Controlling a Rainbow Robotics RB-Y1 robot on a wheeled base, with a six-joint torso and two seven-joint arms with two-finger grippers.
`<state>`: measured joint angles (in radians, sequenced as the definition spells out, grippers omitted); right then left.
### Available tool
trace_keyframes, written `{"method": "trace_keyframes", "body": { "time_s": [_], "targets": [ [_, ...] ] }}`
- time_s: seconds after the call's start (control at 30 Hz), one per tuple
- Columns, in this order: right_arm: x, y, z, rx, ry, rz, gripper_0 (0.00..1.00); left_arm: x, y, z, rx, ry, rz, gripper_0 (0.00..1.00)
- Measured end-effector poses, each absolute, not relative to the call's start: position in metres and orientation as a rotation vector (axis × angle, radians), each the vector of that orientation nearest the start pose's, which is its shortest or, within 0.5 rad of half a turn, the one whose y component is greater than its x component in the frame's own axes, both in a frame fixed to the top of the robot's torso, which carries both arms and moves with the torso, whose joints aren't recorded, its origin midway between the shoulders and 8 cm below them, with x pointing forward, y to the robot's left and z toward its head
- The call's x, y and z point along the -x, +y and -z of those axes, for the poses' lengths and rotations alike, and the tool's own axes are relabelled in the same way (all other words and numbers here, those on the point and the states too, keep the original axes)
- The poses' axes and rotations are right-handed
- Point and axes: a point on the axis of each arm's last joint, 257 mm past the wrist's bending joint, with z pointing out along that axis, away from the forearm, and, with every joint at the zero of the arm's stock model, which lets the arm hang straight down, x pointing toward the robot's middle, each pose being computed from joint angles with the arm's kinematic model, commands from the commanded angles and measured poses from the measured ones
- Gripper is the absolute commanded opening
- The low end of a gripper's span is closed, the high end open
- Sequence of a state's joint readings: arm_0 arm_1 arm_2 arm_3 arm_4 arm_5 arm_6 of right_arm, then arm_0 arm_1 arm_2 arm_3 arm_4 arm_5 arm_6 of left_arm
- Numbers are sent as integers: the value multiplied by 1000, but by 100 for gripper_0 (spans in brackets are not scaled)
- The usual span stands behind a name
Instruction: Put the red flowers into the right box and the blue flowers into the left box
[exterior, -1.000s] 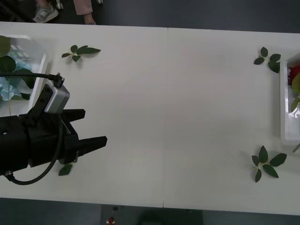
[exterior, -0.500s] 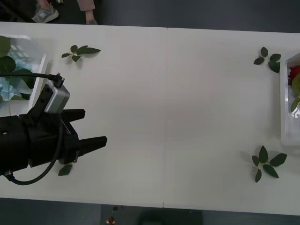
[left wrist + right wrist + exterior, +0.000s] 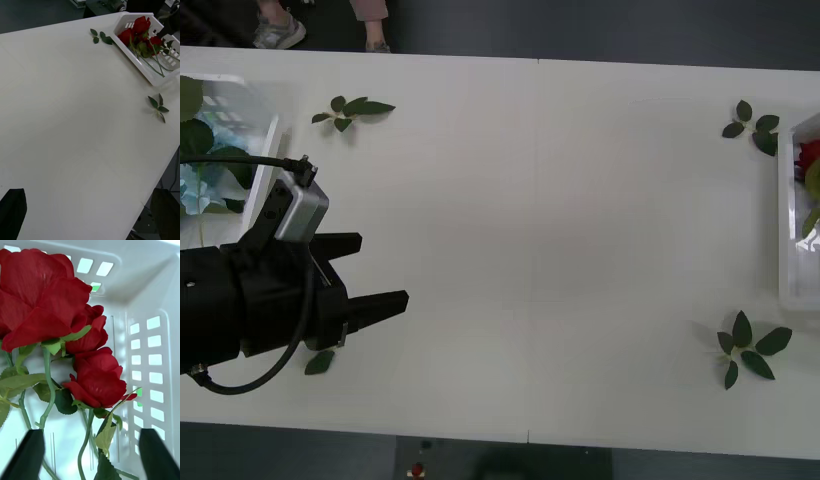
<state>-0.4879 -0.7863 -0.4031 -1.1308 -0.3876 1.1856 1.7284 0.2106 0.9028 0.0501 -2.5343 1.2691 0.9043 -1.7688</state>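
Several red flowers (image 3: 93, 378) lie in the right box (image 3: 150, 288), and my right gripper (image 3: 92, 433) hangs open just over them, holding nothing. From the left wrist view the same red flowers (image 3: 142, 32) fill the right box (image 3: 148, 77) at the table's far end. The right box (image 3: 785, 240) sits at the table's right edge with a red flower (image 3: 808, 155) showing in it. Blue flowers (image 3: 195, 190) rest in the left box (image 3: 265, 135) at the far left. My left gripper (image 3: 375, 272) hovers open and empty over the table's left part, beside that box.
Loose green leaf sprigs lie on the white table: one near the left box (image 3: 350, 108), a single leaf under my left arm (image 3: 320, 362), one by the right box's far corner (image 3: 752, 125), one near its front corner (image 3: 750, 345). The table's front edge is close.
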Motion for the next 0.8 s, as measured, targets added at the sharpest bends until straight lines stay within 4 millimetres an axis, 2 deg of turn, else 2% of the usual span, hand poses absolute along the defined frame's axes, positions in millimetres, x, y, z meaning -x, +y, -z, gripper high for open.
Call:
{"method": "trace_keyframes", "body": {
  "time_s": [0.13,0.27,0.47,0.57,0.8],
  "targets": [
    [-495,-621,201,-360,2463,384,100,-327,126,117,-861,1902,589,95],
    [-491,-601,190,-330,2505,341,100,-327,126,117,-861,1902,589,96],
    [-504,-536,140,-194,2454,135,100,-327,126,117,-861,1902,589,95],
    [-510,-502,123,-105,2417,43,100,-327,126,117,-861,1902,589,95],
    [-515,-391,103,360,2241,-239,100,-327,126,117,-862,1902,589,95]
  ]
}}
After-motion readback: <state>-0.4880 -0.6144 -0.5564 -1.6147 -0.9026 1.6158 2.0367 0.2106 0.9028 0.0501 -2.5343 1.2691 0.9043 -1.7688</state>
